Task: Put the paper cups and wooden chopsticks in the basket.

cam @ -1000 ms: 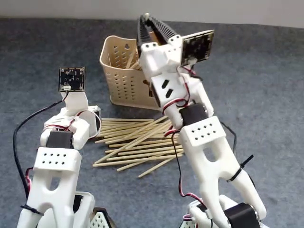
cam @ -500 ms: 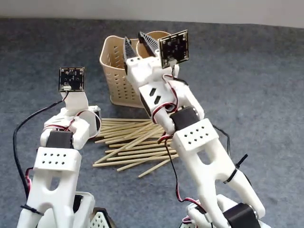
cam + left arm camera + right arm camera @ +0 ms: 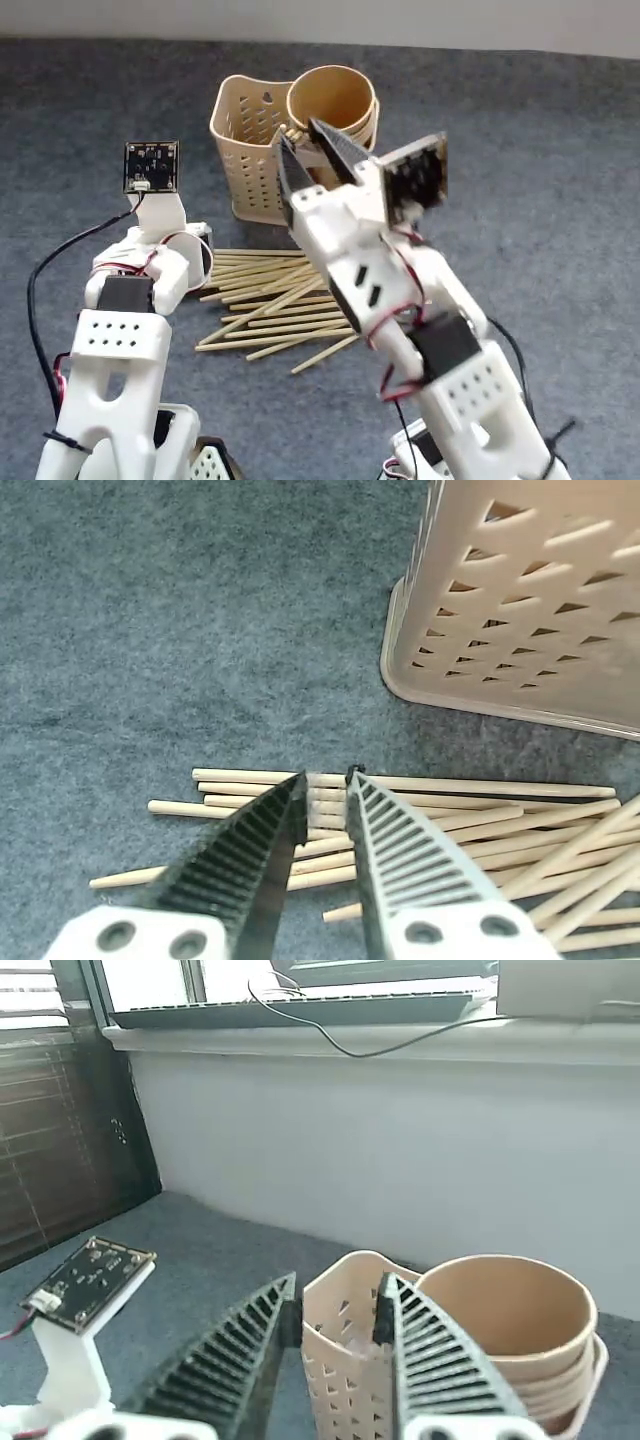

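The right gripper (image 3: 310, 160) is being held raised just in front of the basket (image 3: 245, 150), its jaws spread and empty, while the stacked paper cups (image 3: 332, 95) are being carried upright inside the basket at its right end. The wooden chopsticks (image 3: 270, 310) are being borne in a loose pile by the grey mat (image 3: 560, 200) just in front of the basket, between the two arms. The left gripper (image 3: 326, 777) is being held low over the ends of that pile, with its jaws only narrowly parted and nothing pinched between them.
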### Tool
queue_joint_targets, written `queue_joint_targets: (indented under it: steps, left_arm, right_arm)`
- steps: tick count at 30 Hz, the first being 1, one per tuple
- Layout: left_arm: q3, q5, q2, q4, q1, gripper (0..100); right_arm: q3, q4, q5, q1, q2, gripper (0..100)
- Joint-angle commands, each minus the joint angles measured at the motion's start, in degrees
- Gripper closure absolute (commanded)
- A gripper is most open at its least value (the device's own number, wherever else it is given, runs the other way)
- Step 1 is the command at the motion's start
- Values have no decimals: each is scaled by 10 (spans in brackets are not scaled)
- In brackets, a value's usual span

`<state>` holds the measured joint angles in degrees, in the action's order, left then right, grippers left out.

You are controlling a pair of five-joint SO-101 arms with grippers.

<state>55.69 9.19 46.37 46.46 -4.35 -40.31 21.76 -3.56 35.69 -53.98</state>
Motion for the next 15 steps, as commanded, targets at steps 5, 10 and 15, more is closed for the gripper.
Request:
queue_joint_targets:
  steps: [5, 10, 15]
  left_arm:
    - [-7, 1, 15, -11, -3, 919]
    - [-7, 1, 15, -11, -3, 919]
    - [-7, 1, 15, -11, -3, 919]
  right_arm:
    - [-110, 78, 7, -46, -197, 868]
    - [-169, 126, 6, -90, -228, 868]
    - [-185, 157, 3, -160, -198, 868]
